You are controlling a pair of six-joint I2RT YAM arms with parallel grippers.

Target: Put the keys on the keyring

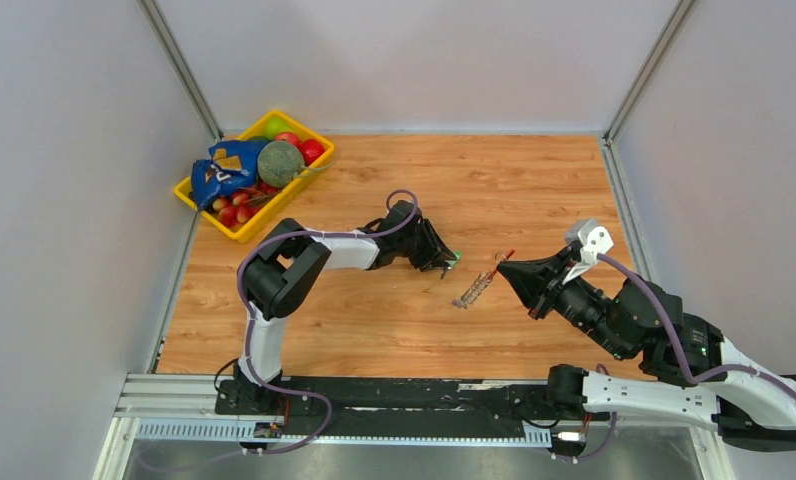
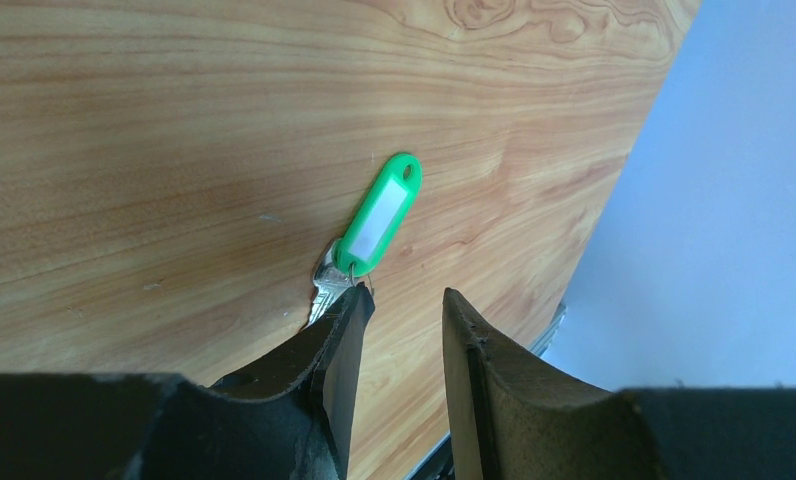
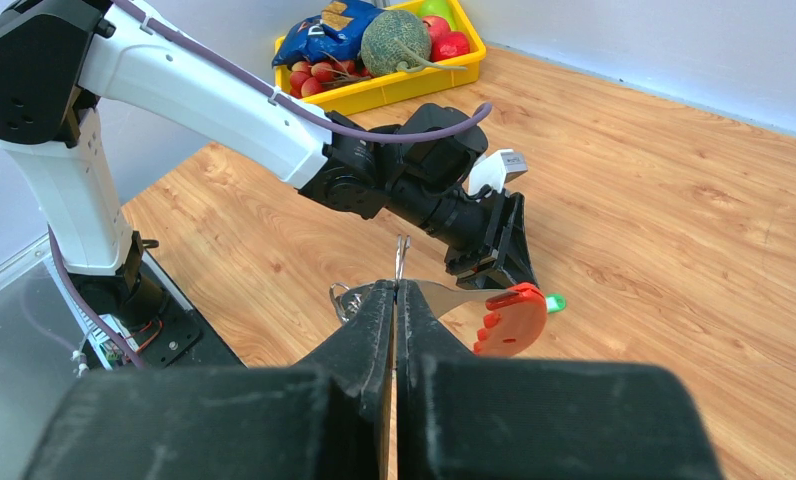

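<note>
**Wooden tabletop (image 1: 534, 190): small parts, easy to flick away**

Grey walls close it in; the green key (image 2: 379, 215) lies flat on the wood near the middle, its silver blade tucked under one finger of my left gripper (image 2: 406, 300), whose jaws stand spread with nothing between them; my right gripper (image 3: 396, 290) is pressed together on the keyring (image 3: 514, 318), near the key. Closing from here could skid the flat key away, I judge; the thin wire could twist in my pinch. The keyring shows a red scalloped piece and a silvery coil; the key carries a green tag with a white label.
</note>
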